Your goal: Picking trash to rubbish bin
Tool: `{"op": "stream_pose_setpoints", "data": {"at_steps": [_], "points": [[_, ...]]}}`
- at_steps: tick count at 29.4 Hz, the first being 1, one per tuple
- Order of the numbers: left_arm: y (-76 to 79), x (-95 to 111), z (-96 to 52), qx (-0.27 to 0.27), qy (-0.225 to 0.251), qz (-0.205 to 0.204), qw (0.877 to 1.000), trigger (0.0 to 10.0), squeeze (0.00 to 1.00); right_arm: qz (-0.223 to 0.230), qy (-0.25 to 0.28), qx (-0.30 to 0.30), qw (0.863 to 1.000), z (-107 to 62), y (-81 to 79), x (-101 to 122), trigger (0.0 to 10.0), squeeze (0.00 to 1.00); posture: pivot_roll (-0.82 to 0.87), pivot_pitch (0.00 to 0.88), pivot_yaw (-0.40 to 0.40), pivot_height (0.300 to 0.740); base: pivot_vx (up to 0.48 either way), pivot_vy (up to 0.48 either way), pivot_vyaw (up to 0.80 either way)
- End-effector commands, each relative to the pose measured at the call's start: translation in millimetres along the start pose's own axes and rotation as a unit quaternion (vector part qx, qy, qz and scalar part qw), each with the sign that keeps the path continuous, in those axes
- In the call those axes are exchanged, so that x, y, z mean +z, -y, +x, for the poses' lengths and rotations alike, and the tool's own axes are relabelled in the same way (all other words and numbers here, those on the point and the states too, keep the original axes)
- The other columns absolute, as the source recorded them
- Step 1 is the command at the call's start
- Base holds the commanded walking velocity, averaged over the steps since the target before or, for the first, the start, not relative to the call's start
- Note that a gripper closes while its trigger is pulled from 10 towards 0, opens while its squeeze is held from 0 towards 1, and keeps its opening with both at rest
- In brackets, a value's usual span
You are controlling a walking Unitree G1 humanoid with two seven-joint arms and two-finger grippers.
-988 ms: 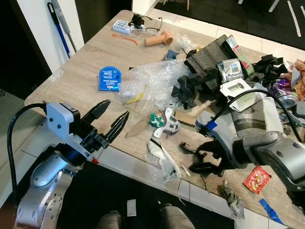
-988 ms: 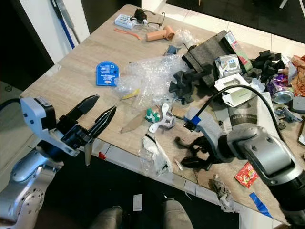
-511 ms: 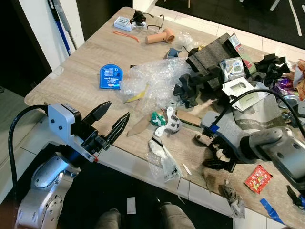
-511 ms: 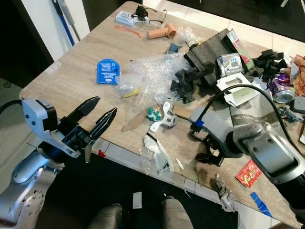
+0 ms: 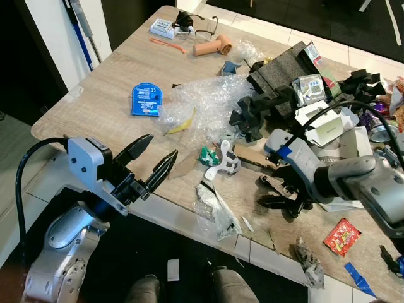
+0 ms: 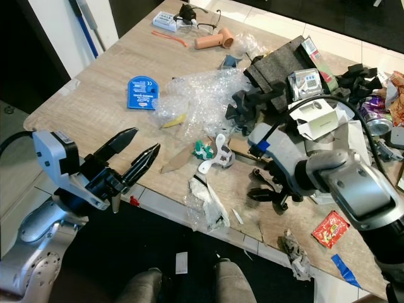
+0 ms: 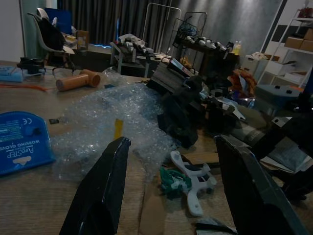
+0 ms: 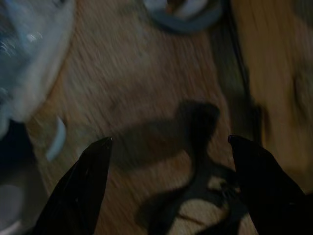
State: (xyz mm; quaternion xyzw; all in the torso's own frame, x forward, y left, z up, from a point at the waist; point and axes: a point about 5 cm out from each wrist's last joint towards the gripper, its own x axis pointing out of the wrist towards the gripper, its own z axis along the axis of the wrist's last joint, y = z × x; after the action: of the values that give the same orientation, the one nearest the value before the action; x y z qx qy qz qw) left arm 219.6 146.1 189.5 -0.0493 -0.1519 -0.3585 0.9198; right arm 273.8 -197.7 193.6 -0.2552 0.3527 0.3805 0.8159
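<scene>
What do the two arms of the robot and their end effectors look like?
Both arms have silver-grey rounded shells. The left end effector has two long, black, pointed fingers on a white boxy wrist block, with a black cable looping from it. The right end effector has black fingers, a black cable and a small blue tab at the wrist.

A light wood-grain worktop (image 5: 107, 88) is standing on pale floor tiles (image 5: 189, 230). A white wall (image 5: 53, 38) is rising beside it, and dark curtains (image 7: 122, 19) are hanging behind.
</scene>
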Motion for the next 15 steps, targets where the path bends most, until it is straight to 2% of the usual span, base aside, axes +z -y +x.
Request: {"op": "stream_pose_setpoints", "data": {"at_steps": [1,3,6,9,15], "points": [[7.5,-1,-0.3,-0.019,0.004,-0.017,1.0,10.0,0.0,-0.008,-0.028,-0.007,1.0,-2.9,2.0,-8,10.0,0.0,-0.13,0.149,-0.079,0.74,0.0,0.0,0.0],[12.8,0,-1.4,-0.044,0.002,-0.024,0.999,10.0,0.0,-0.006,-0.051,-0.015,0.999,-4.9,4.0,-16,10.0,0.0,-0.13,0.15,-0.079,0.74,0.0,0.0,0.0],[17.7,0,-4.1,-0.072,-0.005,-0.03,0.997,10.0,0.0,-0.001,-0.057,-0.019,0.998,-6.9,5.6,-19,10.0,0.0,-0.13,0.152,-0.078,0.74,0.0,0.0,0.0],[30.5,-3,-15.8,-0.156,-0.056,-0.037,0.985,10.0,0.0,0.008,-0.066,-0.026,0.997,-10.3,8.6,-23,10.0,0.0,-0.14,0.162,-0.078,0.74,0.0,0.0,0.0],[34.3,-5,-21.2,-0.186,-0.082,-0.035,0.979,10.0,0.0,0.012,-0.066,-0.023,0.997,-9.7,6.7,-23,10.0,0.0,-0.14,0.165,-0.076,0.74,0.0,0.0,0.0]]}}
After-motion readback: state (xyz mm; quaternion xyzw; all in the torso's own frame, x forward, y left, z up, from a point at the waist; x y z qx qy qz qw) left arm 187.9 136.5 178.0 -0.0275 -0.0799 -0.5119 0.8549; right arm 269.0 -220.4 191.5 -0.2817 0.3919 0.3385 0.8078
